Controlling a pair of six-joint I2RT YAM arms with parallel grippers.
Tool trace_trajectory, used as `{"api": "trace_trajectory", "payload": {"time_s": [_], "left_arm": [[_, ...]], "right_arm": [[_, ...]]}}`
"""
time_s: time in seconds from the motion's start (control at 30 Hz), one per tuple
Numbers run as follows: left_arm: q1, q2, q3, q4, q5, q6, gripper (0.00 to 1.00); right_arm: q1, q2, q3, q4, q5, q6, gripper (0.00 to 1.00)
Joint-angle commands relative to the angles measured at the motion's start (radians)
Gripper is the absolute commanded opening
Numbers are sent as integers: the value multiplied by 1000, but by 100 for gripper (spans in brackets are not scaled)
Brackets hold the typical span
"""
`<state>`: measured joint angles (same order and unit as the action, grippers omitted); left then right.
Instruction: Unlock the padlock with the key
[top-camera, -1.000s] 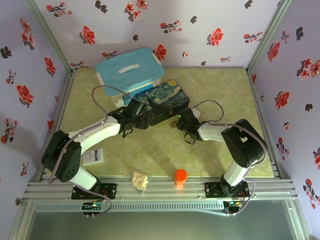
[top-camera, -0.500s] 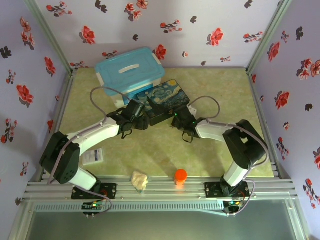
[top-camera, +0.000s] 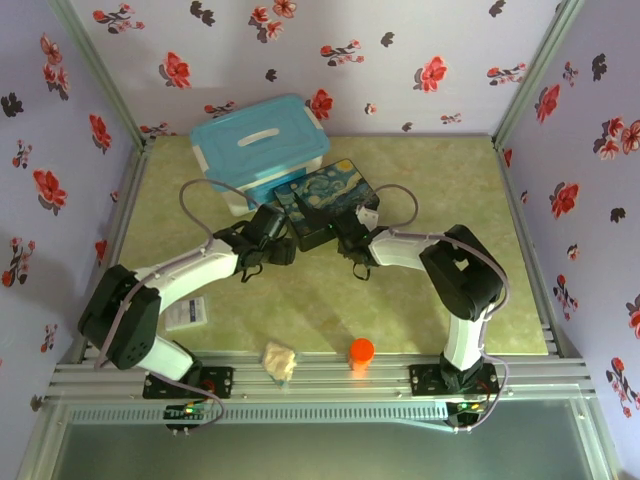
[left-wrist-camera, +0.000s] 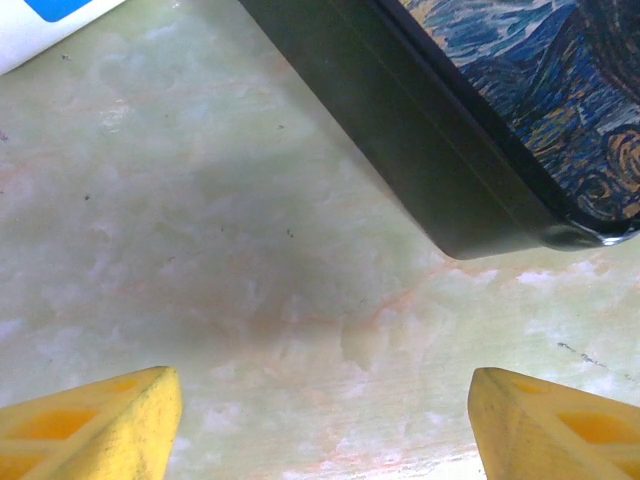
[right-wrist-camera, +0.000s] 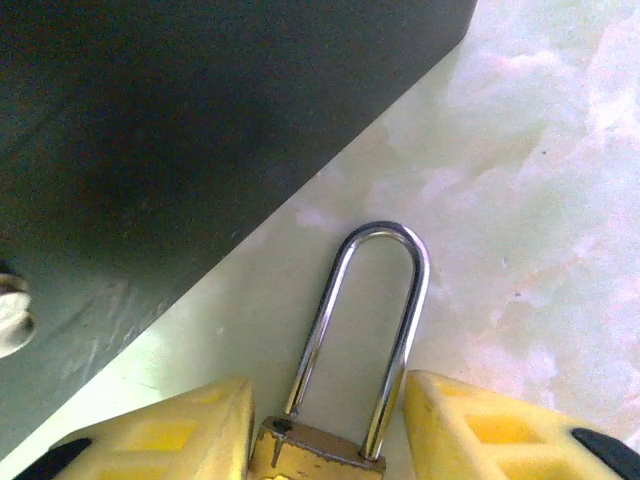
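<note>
Right gripper straddles padlock by tin box's near side, can't tell if pinched. Left gripper spread, empty. Centre lock body before squeezing.

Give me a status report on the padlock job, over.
Left pincer open, empty. Right pincer straddling padlock, grip unclear. Tin box close ahead of it.

Soft, even light; wrist close-ups perhaps slightly blurred

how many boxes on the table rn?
2. A light-blue lidded plastic box sits at the far side, left of centre. A starry-painted tin box sits just in front of it, to its right. None seems hidden.
</note>
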<state>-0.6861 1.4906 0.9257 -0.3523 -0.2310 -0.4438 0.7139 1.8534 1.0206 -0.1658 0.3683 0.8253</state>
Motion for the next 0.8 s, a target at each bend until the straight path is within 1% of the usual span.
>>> {"api": "trace_trajectory", "payload": {"time_s": [0.0, 0.07, 0.17, 0.3, 0.47, 0.53, 0.67, 0.77], "left_arm": [[8, -28, -17, 16, 6, -24, 76], [7, -24, -18, 19, 6, -28, 76], [8, -24, -21, 21, 7, -29, 76], [7, -32, -24, 22, 6, -22, 76], [8, -29, -25, 25, 4, -22, 76], [8, -32, -29, 28, 4, -24, 76], [9, -42, -27, 23, 2, -18, 76], [12, -67, -25, 13, -2, -13, 76]], "right_arm": [[10, 18, -10, -122, 25, -45, 39], [10, -6, -35, -135, 27, -53, 37], [10, -53, -76, -150, 32, -70, 32], [9, -149, -148, -174, 40, -86, 27], [-7, -253, -249, -182, 41, -97, 27], [-11, -278, -265, -205, 43, -110, 27], [-11, -321, -274, -248, 50, -137, 30], [-11, -358, -274, -241, 53, -168, 35]]}}
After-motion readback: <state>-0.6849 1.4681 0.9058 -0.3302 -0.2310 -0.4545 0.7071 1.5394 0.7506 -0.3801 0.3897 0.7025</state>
